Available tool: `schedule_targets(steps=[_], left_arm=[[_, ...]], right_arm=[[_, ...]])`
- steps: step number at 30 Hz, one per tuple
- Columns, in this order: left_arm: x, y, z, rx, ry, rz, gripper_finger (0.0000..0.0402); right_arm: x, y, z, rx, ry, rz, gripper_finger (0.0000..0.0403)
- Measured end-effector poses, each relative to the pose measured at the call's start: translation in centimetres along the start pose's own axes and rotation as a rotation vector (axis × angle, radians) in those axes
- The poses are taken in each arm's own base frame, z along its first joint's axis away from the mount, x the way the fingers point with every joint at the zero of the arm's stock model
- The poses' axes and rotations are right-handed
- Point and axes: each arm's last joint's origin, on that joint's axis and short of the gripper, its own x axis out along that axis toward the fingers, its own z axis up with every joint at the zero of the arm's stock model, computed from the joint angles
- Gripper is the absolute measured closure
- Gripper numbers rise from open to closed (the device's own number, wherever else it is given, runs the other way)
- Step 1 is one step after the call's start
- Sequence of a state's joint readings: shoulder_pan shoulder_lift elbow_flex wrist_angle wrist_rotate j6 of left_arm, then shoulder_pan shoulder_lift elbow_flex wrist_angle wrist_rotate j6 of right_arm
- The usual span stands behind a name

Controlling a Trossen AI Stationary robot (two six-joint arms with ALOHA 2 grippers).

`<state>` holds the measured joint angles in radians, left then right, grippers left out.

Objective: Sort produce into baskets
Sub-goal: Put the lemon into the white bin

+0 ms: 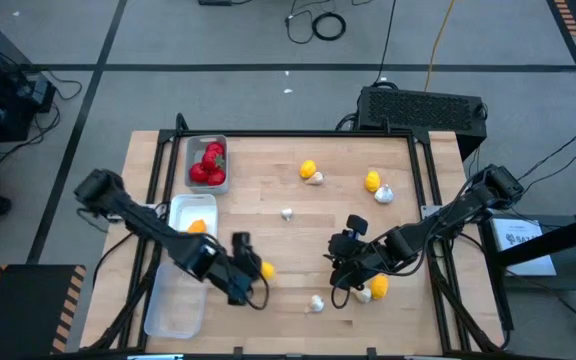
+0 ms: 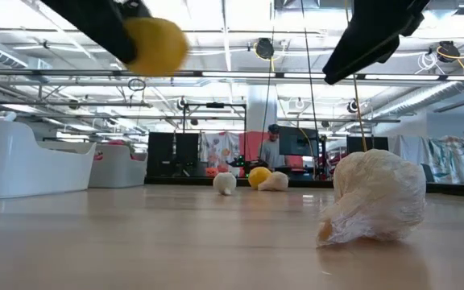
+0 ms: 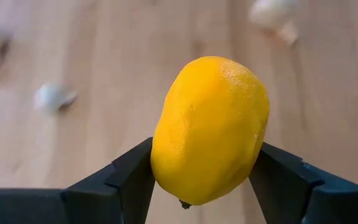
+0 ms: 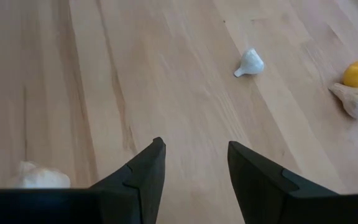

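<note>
Nearest to me, my left gripper (image 3: 201, 186) is clamped on a yellow oval toy lemon (image 3: 209, 129), lifted off the pale wooden table (image 1: 268, 225) at its near middle. So the step in hand, as I judge it, is carrying this piece to its basket. My right gripper (image 4: 193, 171) hangs over the near right with its fingers spread and nothing between them, beside a whitish garlic-like bulb (image 2: 373, 197) and another yellow piece (image 1: 379, 286).

Next I need to swing left and a little farther out, to the middle pale translucent plastic tray (image 1: 178, 208), which already holds one yellow-orange piece (image 1: 198, 226) (the matching kind, I think), then lower and let go above it.

The nearest tray (image 1: 175, 305) on the left looks to hold nothing. The farthest tray (image 1: 194, 148) holds the red round pieces (image 1: 209, 167). More lemons and bulbs lie loose across the far half.
</note>
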<state>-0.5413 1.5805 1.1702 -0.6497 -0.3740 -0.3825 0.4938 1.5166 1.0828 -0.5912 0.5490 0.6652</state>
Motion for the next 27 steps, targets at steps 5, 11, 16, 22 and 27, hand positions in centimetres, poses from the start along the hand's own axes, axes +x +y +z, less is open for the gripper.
schedule_targets(steps=[5,11,16,22,27], left_arm=[[-4.1,2.0,-1.6,-0.095,0.073,0.077,0.0165],[-7.0,3.7,-4.3,-0.204,0.209,0.240,0.0165],[-8.1,4.6,-6.0,-0.317,0.316,0.402,0.0165],[-8.1,5.1,-7.1,-0.364,0.387,0.482,0.0165],[-6.9,5.6,-9.0,-0.317,0.500,0.522,0.0165]], right_arm=[[0.0,0.1,0.1,-0.003,-0.012,0.009,0.0239],[0.0,0.3,0.4,-0.021,-0.038,0.027,0.0239],[0.0,0.4,0.5,-0.035,-0.050,0.033,0.0239],[0.0,0.4,0.5,-0.039,-0.050,0.032,0.0239],[0.0,0.4,0.5,-0.040,-0.050,0.032,0.0239]])
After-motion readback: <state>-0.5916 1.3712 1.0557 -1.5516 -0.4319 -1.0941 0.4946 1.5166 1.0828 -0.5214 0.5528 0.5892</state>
